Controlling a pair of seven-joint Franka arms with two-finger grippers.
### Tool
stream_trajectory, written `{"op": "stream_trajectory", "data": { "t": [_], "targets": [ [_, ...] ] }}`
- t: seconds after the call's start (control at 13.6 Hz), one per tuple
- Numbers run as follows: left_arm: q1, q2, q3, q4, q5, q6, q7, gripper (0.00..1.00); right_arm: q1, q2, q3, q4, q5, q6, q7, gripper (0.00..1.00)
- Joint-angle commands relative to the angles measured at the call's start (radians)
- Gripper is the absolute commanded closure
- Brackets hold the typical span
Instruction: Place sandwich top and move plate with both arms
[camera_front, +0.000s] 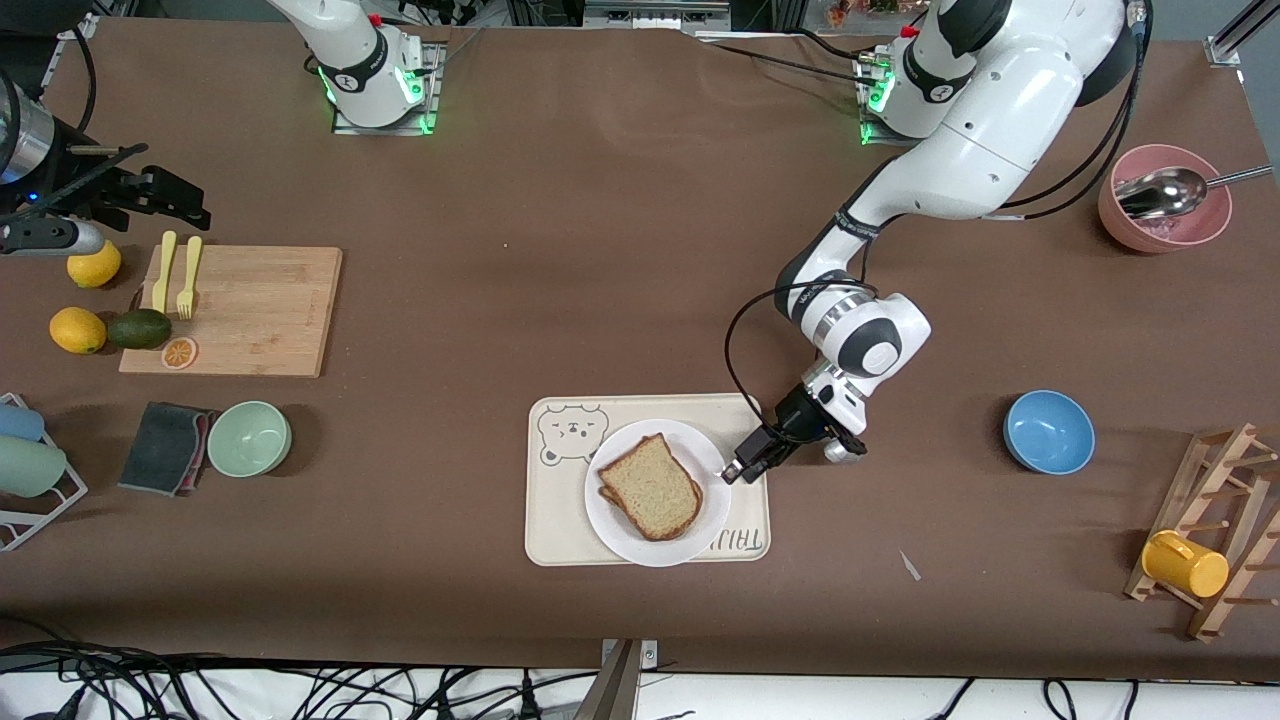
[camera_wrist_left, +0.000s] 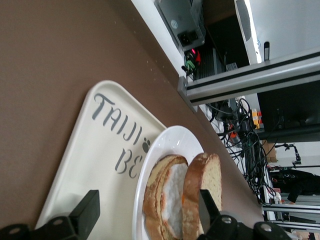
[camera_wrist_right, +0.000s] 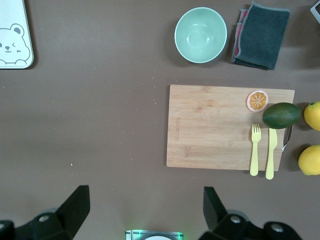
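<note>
The left claw (camera_front: 738, 467) is positioned at the rim of the round glossy white plate (camera_front: 612, 525), fingers apart, nothing gripped. The tan, brown-crusted sandwich top (camera_front: 652, 485) is stacked on that plate, carried by the cream bear tray (camera_front: 548, 530). The right claw (camera_wrist_right: 142, 210) is held parted over the brown counter (camera_wrist_right: 100, 125), waiting.

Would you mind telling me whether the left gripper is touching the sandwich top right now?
Cannot tell. In the left wrist view the left gripper is open, and one finger overlaps the sandwich top on the plate; no gap or contact shows plainly.
</note>
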Motion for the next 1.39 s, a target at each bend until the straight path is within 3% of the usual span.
{"op": "stream_trajectory", "data": {
  "t": [0.0, 0.29, 0.59, 0.73, 1.03, 1.32],
  "targets": [
    [0.006, -0.056, -0.007, -0.019, 0.003, 0.052, -0.077, 0.01, 0.003, 0.005, -0.001, 0.02, -0.005, -0.02, -0.007, 0.0],
    [0.011, -0.07, -0.001, 0.001, 0.113, 0.071, -0.308, 0.01, 0.003, 0.005, -0.002, 0.02, -0.003, -0.02, -0.007, 0.0],
    [0.025, -0.104, 0.004, 0.007, 0.581, 0.069, -0.826, 0.01, 0.003, 0.005, -0.002, 0.02, -0.003, -0.02, -0.007, 0.0],
    [0.037, -0.127, 0.004, -0.019, 0.763, 0.069, -0.988, 0.01, 0.003, 0.005, -0.002, 0.02, -0.003, -0.02, -0.006, 0.0],
    [0.045, -0.225, 0.034, -0.147, 0.911, 0.065, -1.016, 0.01, 0.003, 0.004, -0.002, 0.02, -0.003, -0.02, -0.007, 0.0],
    [0.043, -0.341, 0.111, -0.284, 1.089, -0.004, -1.036, 0.01, 0.003, 0.005, -0.002, 0.02, -0.003, -0.02, -0.007, 0.0]
  ]
}}
